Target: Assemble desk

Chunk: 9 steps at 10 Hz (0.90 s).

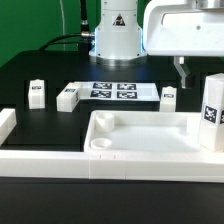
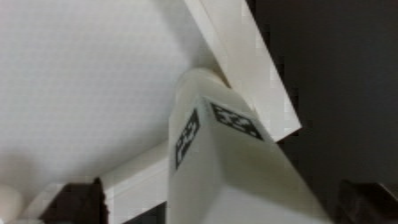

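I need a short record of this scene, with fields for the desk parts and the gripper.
tabletop: flat at the front, rim up
leg one: far on exterior view's left
leg two: beside the marker board
leg three: at the marker board's other end
leg four: upright, at tabletop's end, exterior view's right
gripper: above the table, open

white arm — dark-fingered end effector

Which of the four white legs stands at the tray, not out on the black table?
The leg at the exterior view's right edge. It stands upright at the tabletop's end, while the other three sit beyond it on the table.
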### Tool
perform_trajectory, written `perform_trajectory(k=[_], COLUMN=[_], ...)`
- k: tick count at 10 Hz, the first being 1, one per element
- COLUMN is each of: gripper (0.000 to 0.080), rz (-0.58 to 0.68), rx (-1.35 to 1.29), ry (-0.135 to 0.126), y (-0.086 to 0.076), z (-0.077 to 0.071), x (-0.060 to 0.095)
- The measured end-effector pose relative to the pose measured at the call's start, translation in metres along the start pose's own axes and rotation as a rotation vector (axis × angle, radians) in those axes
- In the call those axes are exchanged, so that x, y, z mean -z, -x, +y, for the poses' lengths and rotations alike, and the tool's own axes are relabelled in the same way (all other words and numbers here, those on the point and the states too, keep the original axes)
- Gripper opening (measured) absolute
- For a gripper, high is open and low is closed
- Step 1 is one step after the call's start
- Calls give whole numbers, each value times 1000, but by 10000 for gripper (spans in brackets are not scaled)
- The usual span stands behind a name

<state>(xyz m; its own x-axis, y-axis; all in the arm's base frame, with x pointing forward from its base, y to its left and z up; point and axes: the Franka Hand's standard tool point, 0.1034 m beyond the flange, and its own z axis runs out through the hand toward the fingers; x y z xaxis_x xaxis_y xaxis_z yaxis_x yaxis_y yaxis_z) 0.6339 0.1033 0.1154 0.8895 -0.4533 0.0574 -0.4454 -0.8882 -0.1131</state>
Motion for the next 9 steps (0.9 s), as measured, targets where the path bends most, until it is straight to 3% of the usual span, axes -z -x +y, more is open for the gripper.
perform_trajectory(k=[9], gripper=[649], rz=[-10], rx=[799], ry=[22], y=[-4], z=[-2], x=[2])
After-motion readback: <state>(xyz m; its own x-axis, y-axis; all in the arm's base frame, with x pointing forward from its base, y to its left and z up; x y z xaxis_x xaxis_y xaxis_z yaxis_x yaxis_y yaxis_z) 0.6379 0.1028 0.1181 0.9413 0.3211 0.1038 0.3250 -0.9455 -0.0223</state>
